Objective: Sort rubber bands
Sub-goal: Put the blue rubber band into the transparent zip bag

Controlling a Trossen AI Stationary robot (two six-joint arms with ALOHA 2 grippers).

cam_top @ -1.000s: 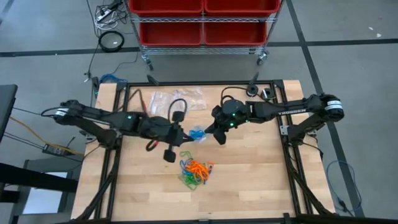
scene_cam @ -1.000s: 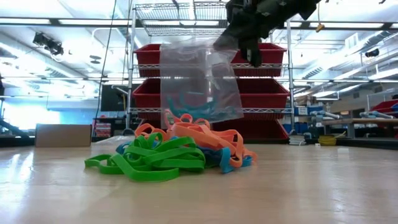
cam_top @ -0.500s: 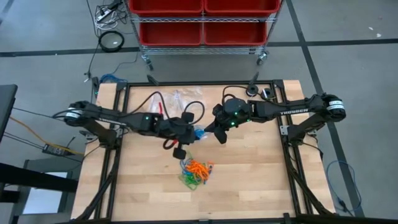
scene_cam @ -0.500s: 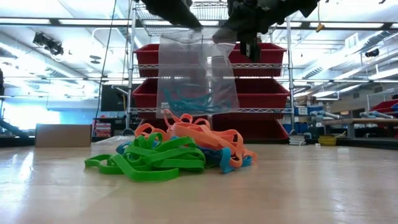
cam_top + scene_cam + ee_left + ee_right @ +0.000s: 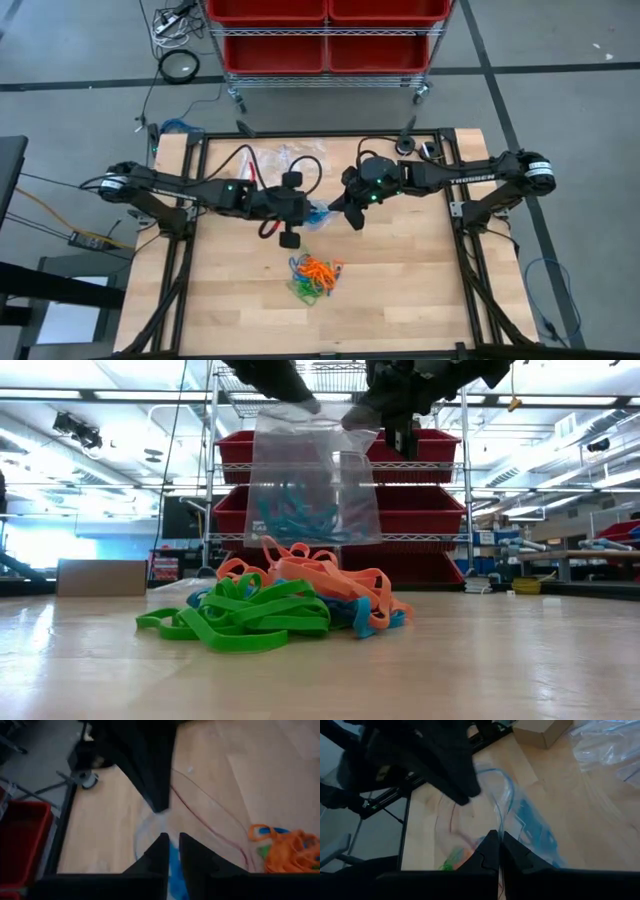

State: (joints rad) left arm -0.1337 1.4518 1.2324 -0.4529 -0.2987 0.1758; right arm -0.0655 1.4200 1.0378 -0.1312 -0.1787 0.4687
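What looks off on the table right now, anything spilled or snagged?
Nothing looks spilled or damaged. The clear bag hangs in the air between the left gripper and right gripper, with blue bands inside. The unsorted rubber bands sit in one tangled clump below, and spare bags lie at the table's far edge.
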